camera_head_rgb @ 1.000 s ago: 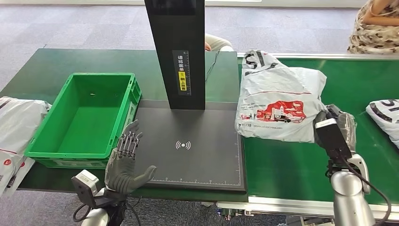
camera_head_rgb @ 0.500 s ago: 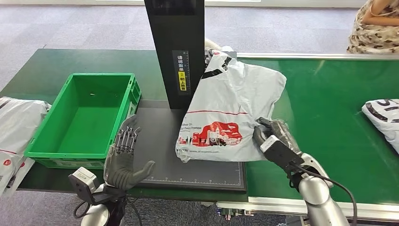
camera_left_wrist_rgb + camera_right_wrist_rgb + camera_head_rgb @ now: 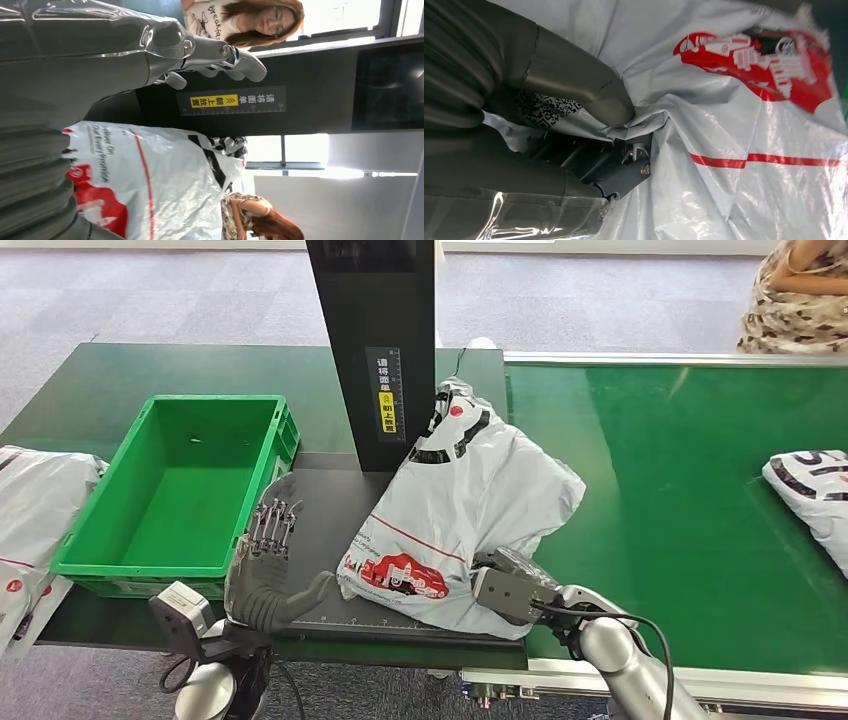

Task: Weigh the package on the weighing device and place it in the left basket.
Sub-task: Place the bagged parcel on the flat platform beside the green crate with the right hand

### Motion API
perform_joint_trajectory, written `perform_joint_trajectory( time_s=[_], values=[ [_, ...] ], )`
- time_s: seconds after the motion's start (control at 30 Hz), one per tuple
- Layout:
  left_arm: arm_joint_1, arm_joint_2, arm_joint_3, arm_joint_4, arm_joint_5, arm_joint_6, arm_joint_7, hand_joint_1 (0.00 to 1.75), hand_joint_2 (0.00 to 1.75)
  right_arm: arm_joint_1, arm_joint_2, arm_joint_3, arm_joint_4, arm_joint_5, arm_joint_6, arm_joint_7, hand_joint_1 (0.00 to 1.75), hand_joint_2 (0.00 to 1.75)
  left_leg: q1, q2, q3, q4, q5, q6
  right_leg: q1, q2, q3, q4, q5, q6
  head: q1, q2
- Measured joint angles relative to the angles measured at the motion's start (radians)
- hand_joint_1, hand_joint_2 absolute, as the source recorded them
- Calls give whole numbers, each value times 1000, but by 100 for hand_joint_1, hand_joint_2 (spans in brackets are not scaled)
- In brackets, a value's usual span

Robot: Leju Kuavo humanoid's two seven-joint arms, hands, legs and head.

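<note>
A white plastic package (image 3: 470, 510) with a red print lies mostly on the black weighing plate (image 3: 330, 530), leaning against the black scanner column (image 3: 375, 350). My right hand (image 3: 505, 585) grips its near right corner; in the right wrist view the thumb (image 3: 574, 82) and fingers pinch crumpled film of the package (image 3: 744, 115). My left hand (image 3: 265, 575) stands open, fingers up, at the plate's near left edge, just left of the package; its fingertips (image 3: 235, 55) show in the left wrist view beside the package (image 3: 150, 175). The green basket (image 3: 150, 560) sits empty to the left.
Another white package (image 3: 815, 495) lies on the green conveyor belt (image 3: 680, 460) at far right. A further package (image 3: 35, 510) sits left of the basket. A person (image 3: 795, 295) sits at the far right corner.
My right hand has dragged the package from the belt leftward onto the weighing plate and down toward the near edge. The left hand has barely moved.
</note>
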Motion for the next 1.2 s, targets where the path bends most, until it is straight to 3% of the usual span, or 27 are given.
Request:
perform_joint_trajectory(
  time_s=[0.4,0.53,0.67,0.8,0.97,1.2],
  values=[
    [-33,9,-28,27,12,0,4,0,175,-4,-43,95,-28,-157,129,-86,175,175,0,0,0,0,0,0,0,0,0,0,0,0,0,0],
    [-33,10,-33,34,15,1,4,0,175,-7,-50,102,-31,-160,106,-69,175,175,0,0,0,0,0,0,0,0,0,0,0,0,0,0],
    [-33,11,-34,35,17,5,4,0,175,-8,-51,104,-31,-109,21,-24,174,175,0,0,0,0,0,0,0,0,0,0,0,0,0,0],
    [-28,15,-34,35,17,16,4,0,175,-6,-51,85,-38,2,-137,28,2,175,0,0,0,0,0,0,0,0,0,0,0,0,0,0],
    [-19,18,-33,35,16,19,4,0,175,13,-50,29,-62,17,-226,-4,0,175,0,0,0,0,0,0,0,0,0,0,0,0,0,0],
    [-20,18,-33,39,9,24,-19,0,175,51,-37,-70,-105,-108,-236,-194,0,175,0,0,0,0,0,0,0,0,0,0,0,0,0,0]
  ],
)
